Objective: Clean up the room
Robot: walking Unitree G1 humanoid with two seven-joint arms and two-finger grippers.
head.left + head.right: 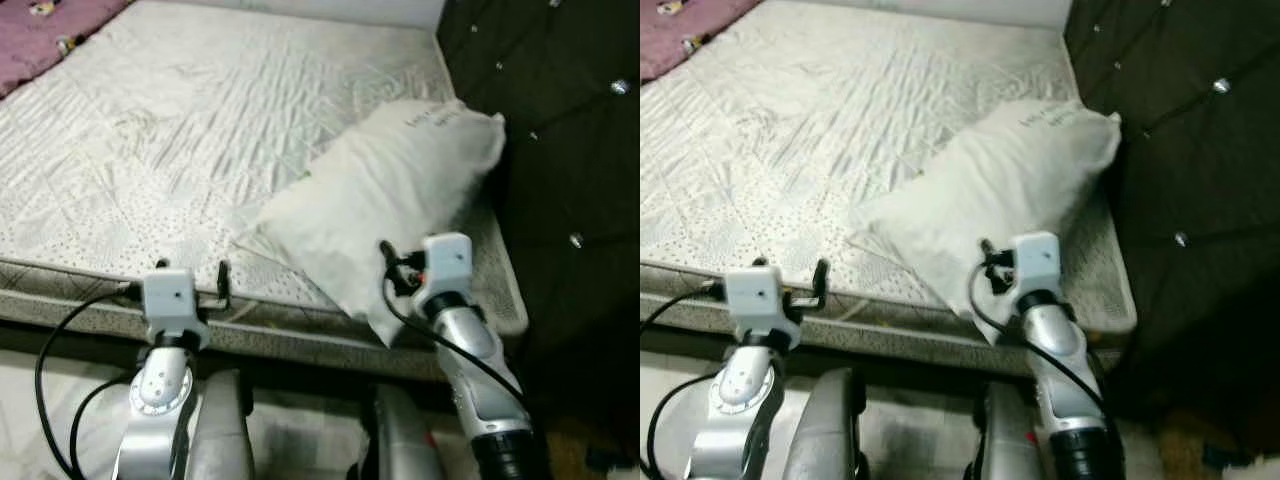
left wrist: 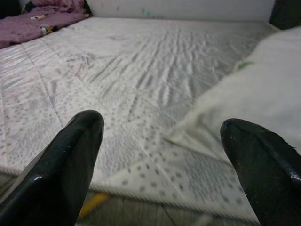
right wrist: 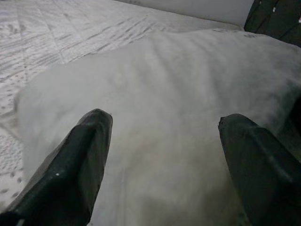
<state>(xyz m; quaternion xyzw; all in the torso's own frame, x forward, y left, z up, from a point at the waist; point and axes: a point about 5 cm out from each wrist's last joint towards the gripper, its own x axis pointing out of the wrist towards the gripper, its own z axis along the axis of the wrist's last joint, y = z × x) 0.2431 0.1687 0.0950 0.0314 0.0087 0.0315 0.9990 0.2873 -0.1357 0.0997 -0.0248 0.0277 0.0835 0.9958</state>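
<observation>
A white pillow lies askew on the right side of the bare quilted mattress, its far end leaning against the dark headboard. My right gripper is open at the pillow's near corner, with the pillow cloth filling the gap between its black fingers. My left gripper hovers open over the mattress's near edge, left of the pillow and apart from it, with nothing between its fingers.
A dark tufted headboard with shiny studs rises on the right. A purple blanket with small items on it lies at the far left corner. The bed's near edge runs just before my arms, above a pale floor.
</observation>
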